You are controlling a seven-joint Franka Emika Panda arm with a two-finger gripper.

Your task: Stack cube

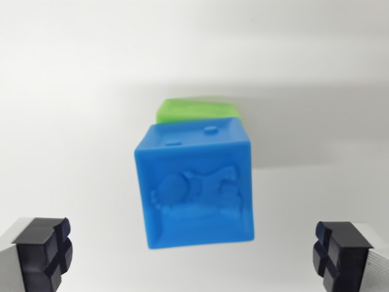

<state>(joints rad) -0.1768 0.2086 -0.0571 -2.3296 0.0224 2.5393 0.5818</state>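
A blue cube (196, 182) with an embossed figure on its near face fills the middle of the wrist view. Behind and under it a green cube (194, 111) shows only as a strip along the blue cube's far top edge; the blue cube appears to rest on it. My gripper (194, 258) is open, with one dark finger pad (44, 252) at the lower left corner and the other (340, 255) at the lower right. Both pads stand well apart from the blue cube and nothing lies between them.
A plain white surface (73, 91) lies all around the cubes. A soft grey shadow (304, 134) falls to the right of the stack.
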